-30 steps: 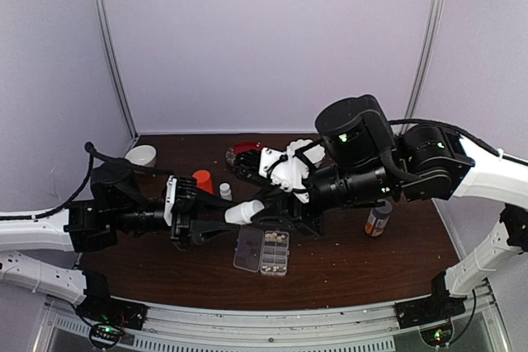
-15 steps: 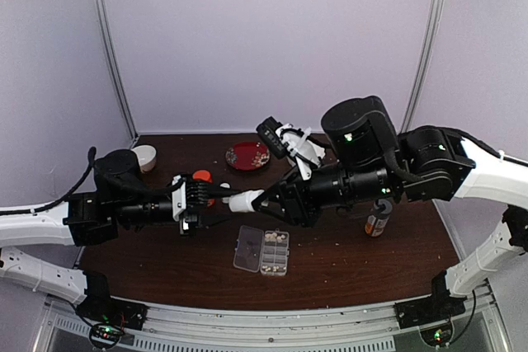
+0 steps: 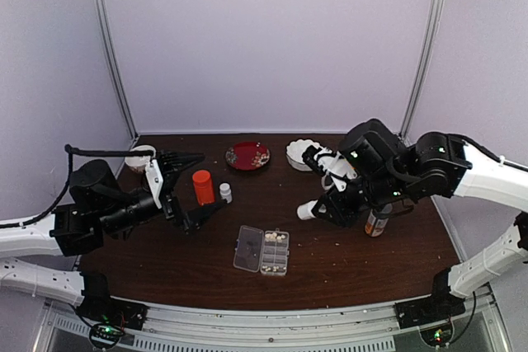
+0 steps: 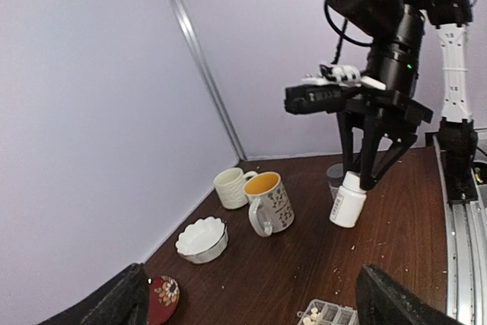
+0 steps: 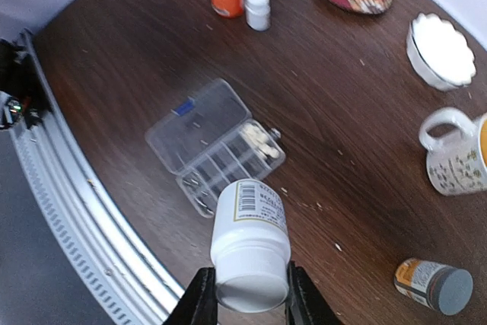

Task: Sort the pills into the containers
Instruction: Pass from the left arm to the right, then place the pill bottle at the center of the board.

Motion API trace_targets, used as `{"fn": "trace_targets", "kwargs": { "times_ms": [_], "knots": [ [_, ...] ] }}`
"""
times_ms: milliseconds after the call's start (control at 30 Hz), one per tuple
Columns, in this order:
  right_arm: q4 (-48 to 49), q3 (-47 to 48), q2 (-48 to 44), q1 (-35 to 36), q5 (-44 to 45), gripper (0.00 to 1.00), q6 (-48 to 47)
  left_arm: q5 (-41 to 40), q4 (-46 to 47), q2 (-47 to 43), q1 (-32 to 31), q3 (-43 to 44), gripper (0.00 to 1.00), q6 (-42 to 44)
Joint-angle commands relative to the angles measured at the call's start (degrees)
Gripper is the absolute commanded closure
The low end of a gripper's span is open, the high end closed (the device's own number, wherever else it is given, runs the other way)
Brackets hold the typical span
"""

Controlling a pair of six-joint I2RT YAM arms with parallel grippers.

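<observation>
The clear pill box (image 3: 262, 251) lies open near the table's front, and its cells are the containers (image 5: 217, 159). Whitish pills (image 5: 259, 139) fill one end cell, and pills (image 4: 310, 313) also show in the left wrist view. My right gripper (image 3: 320, 206) is shut on the cap end of a small white bottle (image 5: 251, 237), which hangs tilted above the table to the right of the box (image 4: 329, 314). My left gripper (image 3: 191, 186) stands wide open at the left with nothing between its fingers.
An orange bottle (image 3: 202, 187) and a small white bottle (image 3: 225, 193) stand by the left gripper. A red plate (image 3: 248, 155) and a white bowl (image 3: 299, 154) sit at the back. A patterned mug (image 4: 268, 203), a cream cup (image 4: 230, 186) and a grey-capped bottle (image 3: 378, 222) stand under the right arm.
The left gripper has opened wide and pulled back to the left. The right gripper has carried the white bottle rightward and lower, away from above the pill box.
</observation>
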Motion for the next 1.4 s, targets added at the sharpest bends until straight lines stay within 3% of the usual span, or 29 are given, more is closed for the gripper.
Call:
{"fn": "trace_targets", "kwargs": {
  "times_ms": [0, 133, 300, 700, 733, 767, 800, 900, 967, 1200, 1367],
  "knots": [
    [-6.40, -6.87, 1.02, -9.40, -2.00, 0.94, -4.53, -16.38, -9.61, 0.79, 0.39, 3.81, 0.02, -16.82],
    [-7.18, -8.02, 6.22, -15.12, -2.94, 0.91, -7.10, -19.70, -18.31, 2.93, 0.64, 8.50, 0.03, -20.97],
    [-4.09, -9.14, 12.91, -20.50, -4.57, 0.90, -9.25, -22.99, -20.18, 3.27, 1.88, 8.77, 0.03, -23.19],
    [-1.68, -8.51, 21.51, -24.83, -2.38, 0.84, -12.36, -24.10, -28.13, 5.69, 5.90, 11.33, 0.02, -27.87],
    [-1.49, -8.60, 21.54, -24.94, -2.83, 0.80, -12.50, -23.22, -28.33, 5.79, 6.29, 11.40, 0.02, -28.18],
    [-1.32, -8.69, 21.52, -25.01, -3.29, 0.70, -12.55, -22.16, -28.42, 5.96, 6.71, 11.37, 0.03, -28.45],
    [-1.18, -8.65, 21.37, -25.05, -3.20, 0.53, -12.55, -21.81, -28.47, 6.04, 6.99, 11.36, 0.02, -28.67],
    [-2.39, -7.69, 20.35, -25.06, -2.50, 0.27, -12.57, -21.51, -28.98, 6.34, 7.46, 11.42, 0.03, -29.02],
    [-4.35, -5.88, 19.12, -25.06, -1.99, 0.21, -12.71, -21.51, -29.51, 6.32, 7.67, 11.42, 0.02, -29.26],
    [-8.68, 2.90, 14.15, -22.16, -2.13, 0.28, -12.54, -19.94, -34.45, 9.20, 11.84, 13.07, 0.03, -34.30],
    [-4.52, 2.13, 10.59, -21.07, -3.34, 0.33, -10.92, -21.23, -43.15, 18.31, 13.71, 22.03, 0.14, -32.28]
  ]
}}
